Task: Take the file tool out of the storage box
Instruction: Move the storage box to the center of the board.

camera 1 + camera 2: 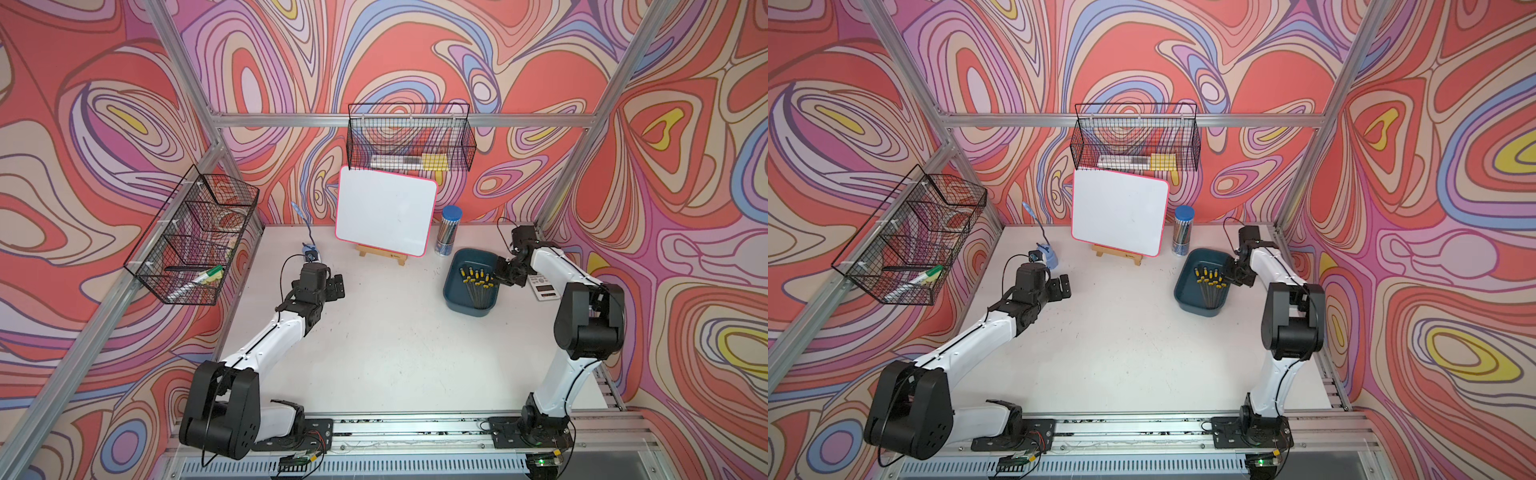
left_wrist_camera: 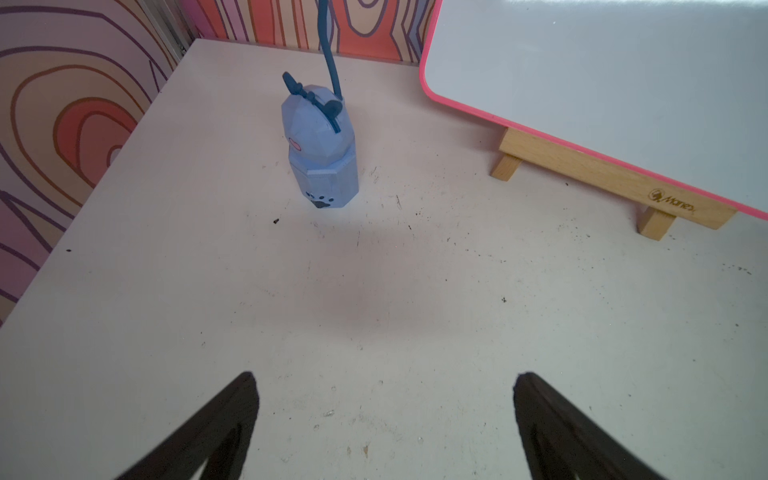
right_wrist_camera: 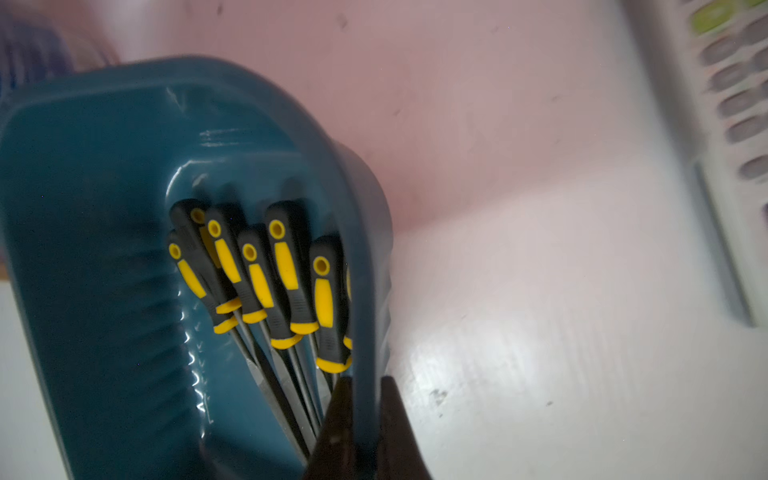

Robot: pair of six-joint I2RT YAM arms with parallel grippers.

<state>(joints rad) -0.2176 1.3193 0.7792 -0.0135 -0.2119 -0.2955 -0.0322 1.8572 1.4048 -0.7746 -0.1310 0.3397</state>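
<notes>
The storage box is a dark teal tub at the table's right rear. Several file tools with black and yellow handles lie in it, handles toward the back wall. My right gripper is at the box's right wall. In the right wrist view the right gripper is shut on that wall of the box, one finger inside beside the files, one outside. My left gripper hangs open over bare table at the left, holding nothing.
A whiteboard on a wooden easel stands at the back centre, with a pencil tube beside it. A calculator lies right of the box. A blue figure lamp stands ahead of the left gripper. Wire baskets hang on the walls.
</notes>
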